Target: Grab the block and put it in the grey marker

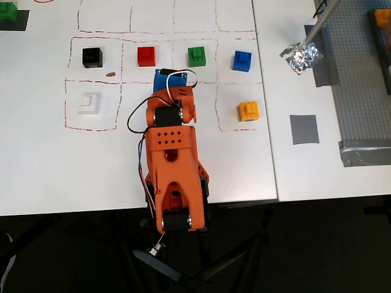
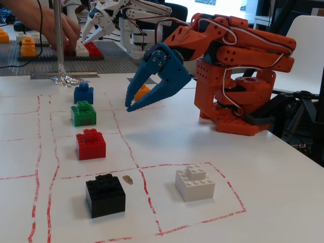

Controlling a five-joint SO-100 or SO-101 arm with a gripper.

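Bricks sit in a row on a white table (image 1: 36, 152), each inside a red-dashed cell, seen from overhead. Going left to right: a black brick (image 1: 92, 57) and, below it, a white brick (image 1: 87, 103), both well to the left of the fingers; then a red brick (image 1: 146, 56), up and left of them. The blue gripper (image 2: 130, 107) belongs to a folded orange arm (image 1: 171, 152); in the fixed view its two pointed fingers (image 2: 138, 87) are partly spread, tips apart, with nothing between them, hanging above the table. The block (image 1: 197, 56), bright green and studded, lies near the fingers, just ahead and to their right in the overhead view, not touched. Further right are a blue brick (image 1: 242, 61) and an orange brick (image 1: 249, 110). The grey marker (image 1: 303, 129), a flat dark square, lies well apart to the right, below crumpled silver foil (image 1: 300, 58).
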